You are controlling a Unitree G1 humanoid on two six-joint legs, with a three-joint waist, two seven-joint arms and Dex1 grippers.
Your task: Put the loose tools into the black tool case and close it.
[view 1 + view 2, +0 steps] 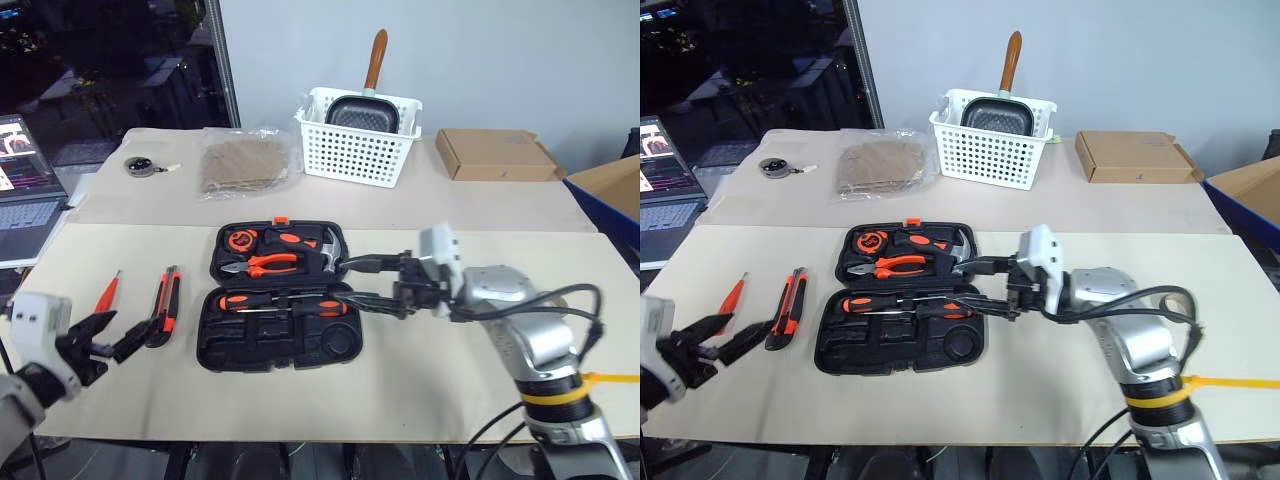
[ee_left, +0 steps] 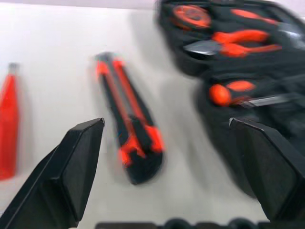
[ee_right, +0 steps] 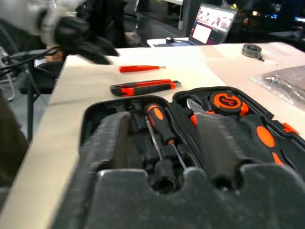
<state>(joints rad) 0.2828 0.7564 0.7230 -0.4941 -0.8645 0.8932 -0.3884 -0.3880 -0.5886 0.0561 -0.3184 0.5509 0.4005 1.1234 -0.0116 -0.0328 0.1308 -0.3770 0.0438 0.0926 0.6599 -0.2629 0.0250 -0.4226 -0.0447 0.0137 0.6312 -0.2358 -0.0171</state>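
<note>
Hovering your left gripper (image 1: 112, 338), jaws spread, beside the utility knife (image 1: 165, 307); your right gripper (image 1: 372, 285), jaws parted, is hanging over the open tool case (image 1: 278, 342).

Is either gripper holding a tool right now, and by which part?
No. The left gripper is open above the utility knife; the right gripper hovers open over the black tool case.
</note>
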